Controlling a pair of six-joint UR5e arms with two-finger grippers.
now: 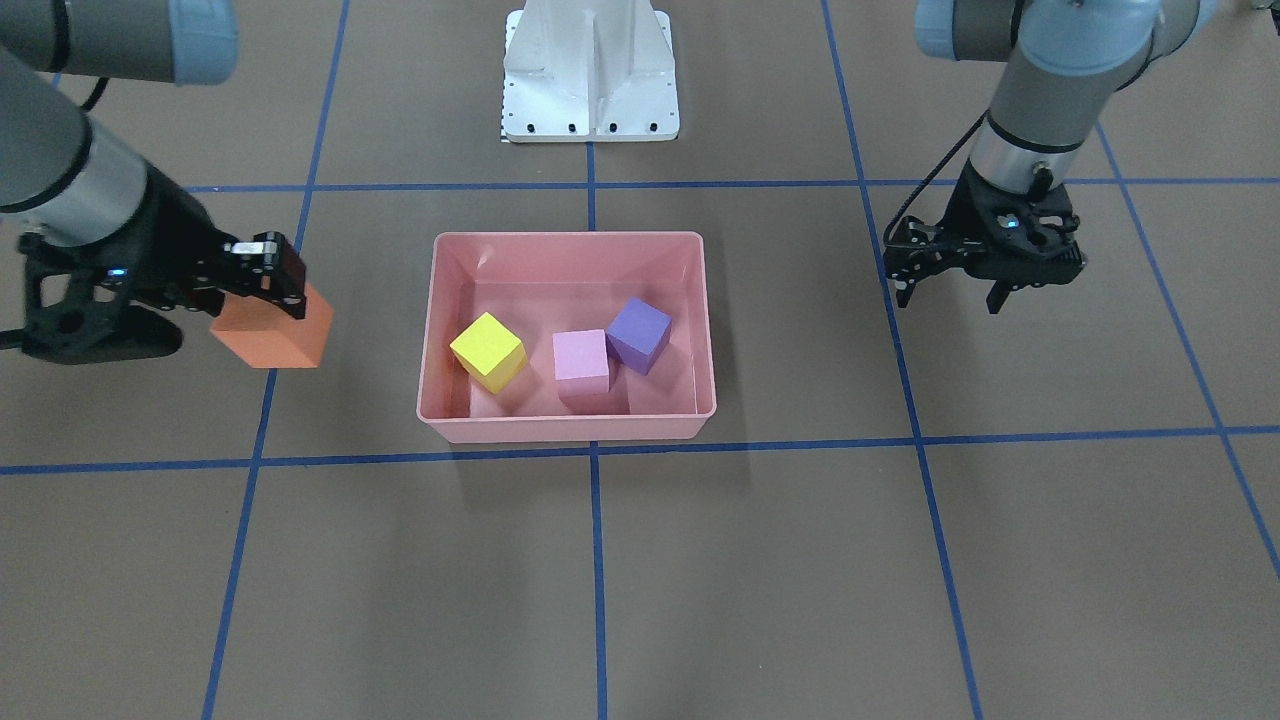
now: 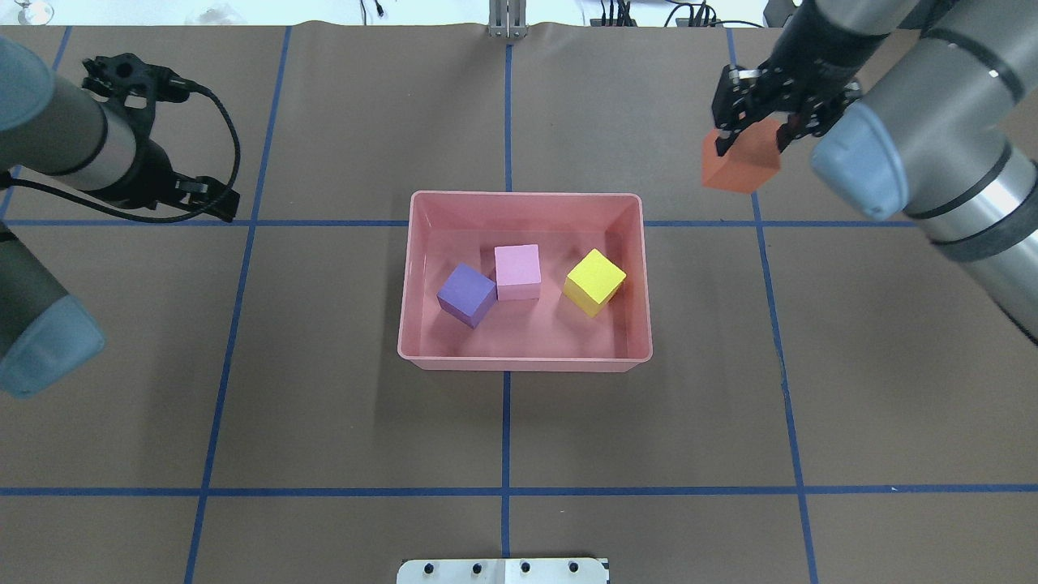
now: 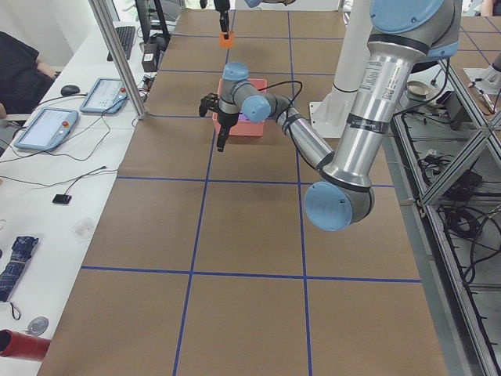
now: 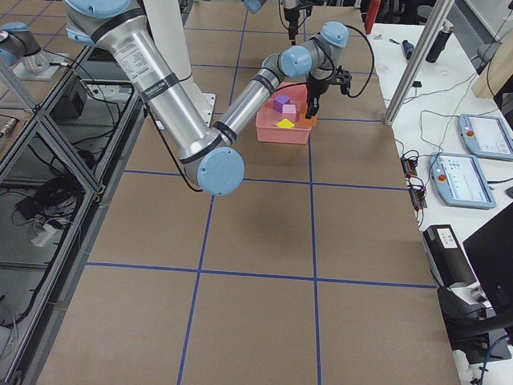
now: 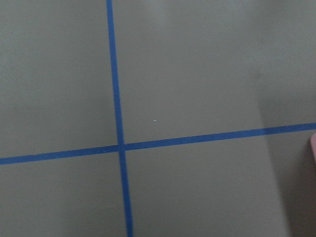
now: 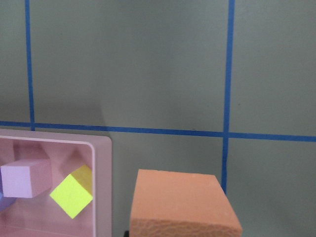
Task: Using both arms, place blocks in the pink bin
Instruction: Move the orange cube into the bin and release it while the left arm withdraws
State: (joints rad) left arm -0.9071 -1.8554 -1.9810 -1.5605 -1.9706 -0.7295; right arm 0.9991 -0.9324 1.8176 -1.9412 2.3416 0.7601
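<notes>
pink bin [image 2: 525, 197] — 3 blocks [image 2: 517, 270] inside

This is looking like a robotics lab. A left arm [image 3: 368, 117] and a right arm [image 4: 160, 88] of an industrial kind are reaching over a big table [image 2: 324, 422] that is wearing brown paper and a blue tape grid [image 2: 505, 491]. Between the left claw [image 1: 948, 300] and the right claw [image 1: 268, 300], back toward the robot, a white metal pedestal [image 1: 590, 75] is standing. Past the left claw, on the side away from the robot, a white desk [image 3: 70, 157] is carrying teach pendants [image 3: 106, 94], a keyboard [image 3: 125, 41] and a mouse [image 3: 70, 90]. A person [image 3: 19, 74] is sitting there, and an aluminium post [image 3: 117, 55] is rising at the table's edge.
</notes>
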